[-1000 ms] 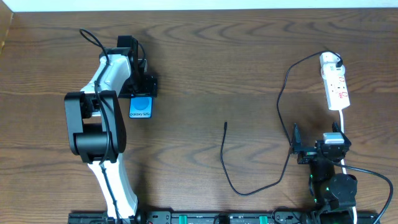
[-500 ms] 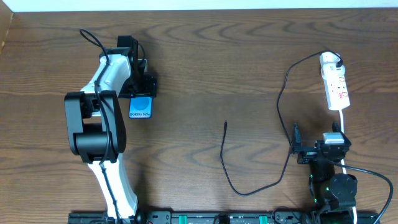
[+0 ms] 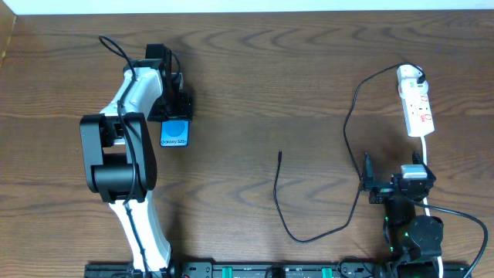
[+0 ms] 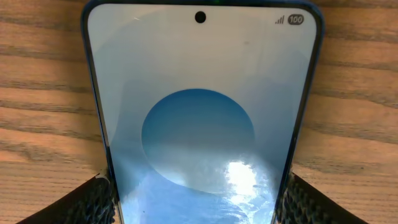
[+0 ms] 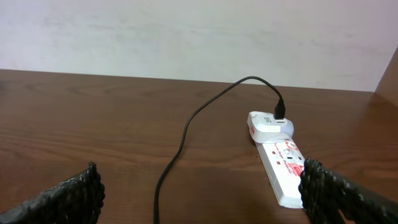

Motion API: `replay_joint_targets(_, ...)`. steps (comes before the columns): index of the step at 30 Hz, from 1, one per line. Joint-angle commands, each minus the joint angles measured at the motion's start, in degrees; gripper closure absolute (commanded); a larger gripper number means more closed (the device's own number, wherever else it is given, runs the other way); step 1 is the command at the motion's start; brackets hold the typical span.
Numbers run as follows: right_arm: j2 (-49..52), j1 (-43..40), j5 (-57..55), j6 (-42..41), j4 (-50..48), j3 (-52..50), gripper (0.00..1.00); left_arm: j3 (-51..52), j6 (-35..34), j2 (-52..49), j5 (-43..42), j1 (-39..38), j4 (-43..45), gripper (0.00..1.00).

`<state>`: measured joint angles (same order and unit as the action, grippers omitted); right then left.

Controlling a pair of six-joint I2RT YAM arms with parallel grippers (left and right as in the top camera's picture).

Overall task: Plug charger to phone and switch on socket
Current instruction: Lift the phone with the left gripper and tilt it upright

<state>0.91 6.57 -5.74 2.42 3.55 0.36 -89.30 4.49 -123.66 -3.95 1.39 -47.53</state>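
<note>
Snugly, knurled pads [image 4: 93, 202] of the left claw [image 4: 198, 202] flank the glossy phone [image 4: 199, 93].

Overhead, L-wrist closeup: shared phone [image 3: 176, 133]

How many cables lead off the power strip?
2. The black charger cable leaves the far end of the power strip and loops to mid-table; the white cord leaves its near end toward the right arm.
</note>
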Motion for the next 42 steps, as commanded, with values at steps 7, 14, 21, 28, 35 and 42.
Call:
replay_joint_targets(7, -0.2, 0.3, 0.3, 0.9, 0.2, 0.0, 0.01, 0.0, -0.5, -1.5, -0.1, 0.2, -0.1, 0.51)
replay_joint_targets(14, -0.2, 0.3, 0.3, 0.9, 0.2, 0.0, 0.01, 0.0, -0.5, -1.5, 0.0, 0.2, -0.1, 0.78)
replay_joint_targets(21, -0.2, 0.3, 0.3, 0.9, 0.2, 0.0, 0.01, -0.2, -0.5, -1.3, -0.1, 0.2, 0.1, 0.93)
replay_joint_targets(28, -0.2, 0.3, 0.3, 0.9, 0.2, 0.0, 0.01, -2.9, -0.5, -0.2, -0.1, 0.2, -2.3, 0.93)
replay_joint_targets(35, -0.2, 0.3, 0.3, 0.9, 0.2, 0.0, 0.01, -3.3, -0.5, 5.4, -0.1, 0.2, -2.8, 0.93)
replay_joint_targets(42, -0.2, 0.3, 0.3, 0.9, 0.2, 0.0, 0.01, -3.3, -9.9, 12.3, -2.6, 0.2, -3.0, 0.93)
